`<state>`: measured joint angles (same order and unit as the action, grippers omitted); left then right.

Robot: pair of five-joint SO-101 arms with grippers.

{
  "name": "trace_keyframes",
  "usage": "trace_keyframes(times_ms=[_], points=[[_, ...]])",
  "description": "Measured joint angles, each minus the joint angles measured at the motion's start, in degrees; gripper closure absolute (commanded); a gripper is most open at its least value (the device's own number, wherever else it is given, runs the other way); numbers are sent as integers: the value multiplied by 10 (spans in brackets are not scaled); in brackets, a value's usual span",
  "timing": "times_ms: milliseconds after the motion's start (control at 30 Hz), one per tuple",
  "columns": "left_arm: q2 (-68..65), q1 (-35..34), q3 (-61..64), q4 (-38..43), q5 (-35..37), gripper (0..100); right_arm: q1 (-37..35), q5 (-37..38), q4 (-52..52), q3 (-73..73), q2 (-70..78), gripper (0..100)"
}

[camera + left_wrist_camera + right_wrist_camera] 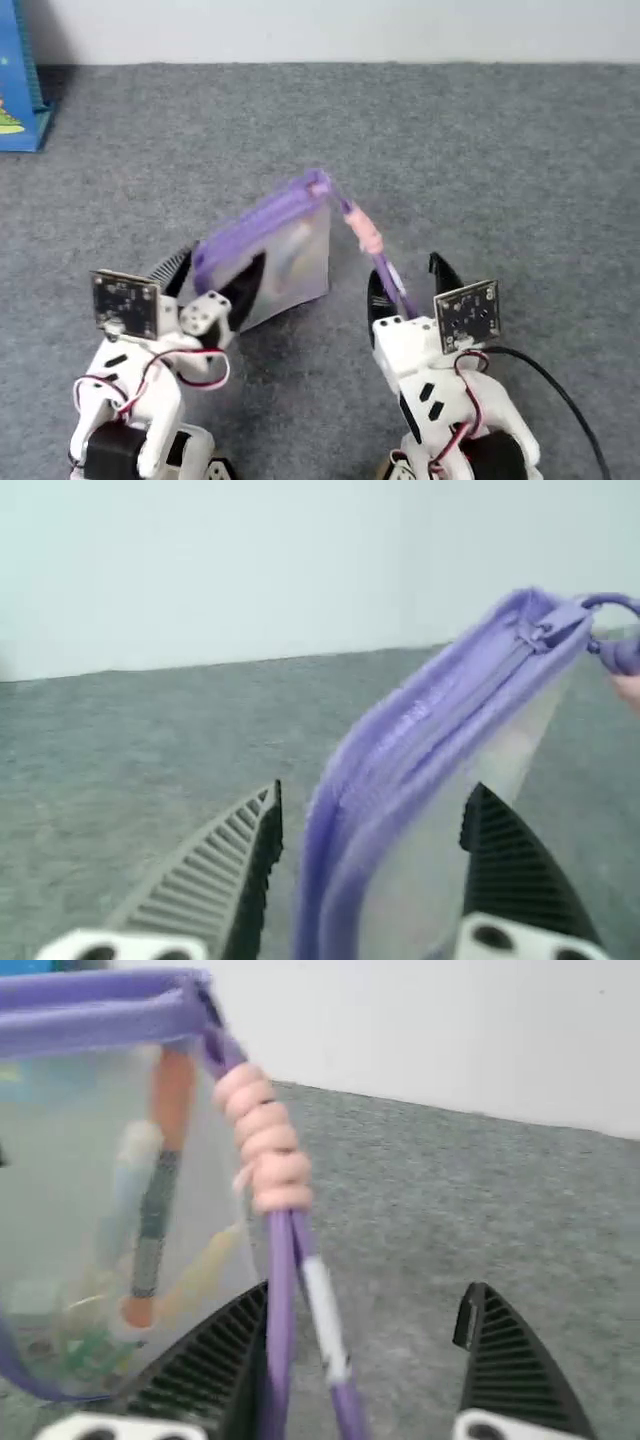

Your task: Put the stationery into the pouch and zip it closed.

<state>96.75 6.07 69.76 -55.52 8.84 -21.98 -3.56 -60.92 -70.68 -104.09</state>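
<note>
The purple pouch [270, 245] with clear sides is tilted in the air above the grey carpet. Its zip pull [540, 632] sits at the far end of the purple top band. Pens and other stationery [150, 1230] show through the clear wall. My left gripper [213, 272] [372, 810] is open and straddles the near end of the pouch [420, 740], with a sliver of carpet showing beside one finger. A purple cord [385, 265] [285, 1250] with a pink coil [265, 1140] runs from the zip end to my right gripper [405, 278] [365, 1305]. That gripper is open, and the cord lies along one finger.
A blue box [15, 80] stands at the far left by the white wall. Grey carpet [500, 160] lies bare to the right of and beyond the pouch.
</note>
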Motion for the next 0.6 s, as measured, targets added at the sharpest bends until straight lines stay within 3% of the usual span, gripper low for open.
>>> trace_keyframes(times_ms=[233, 600], points=[[0, -111, 2, 63, 22, 721, -22, -28, -10, 2, 0, 732], [1, -159, -30, 32, 24, 723, -22, -28, -22, 2, 0, 734]])
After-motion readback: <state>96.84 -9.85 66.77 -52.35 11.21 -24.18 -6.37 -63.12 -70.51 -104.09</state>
